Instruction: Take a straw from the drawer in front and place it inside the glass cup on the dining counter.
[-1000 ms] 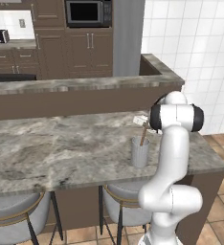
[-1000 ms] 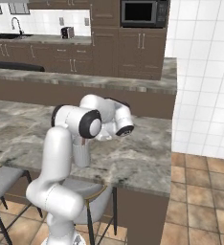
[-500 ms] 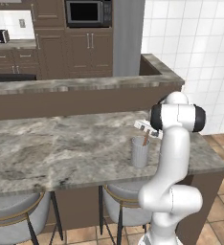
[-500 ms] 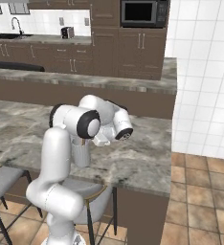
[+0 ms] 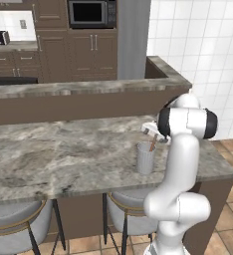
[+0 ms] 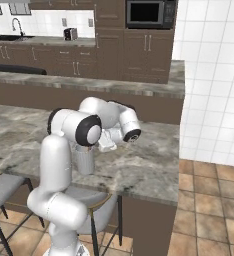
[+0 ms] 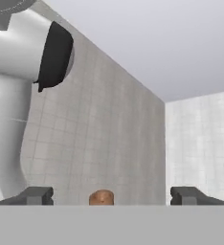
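On dining counter: glass cup, straw standing inside; gripper above, jaws wide, gripping nothing.

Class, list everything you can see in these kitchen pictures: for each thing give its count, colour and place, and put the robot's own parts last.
glass cup: one, greyish-white, on the dining counter.
straw: one, orange-tan, leaning inside the cup.
dining counter: one, grey-beige marble, in front.
stools: two, grey, under the counter.
microwave: one, black, in the far cabinets.
toaster: one, silver, on the far worktop.
sink tap: one, silver, far left.
arm: one, white.
claw: one, dark tips, open, above the cup.
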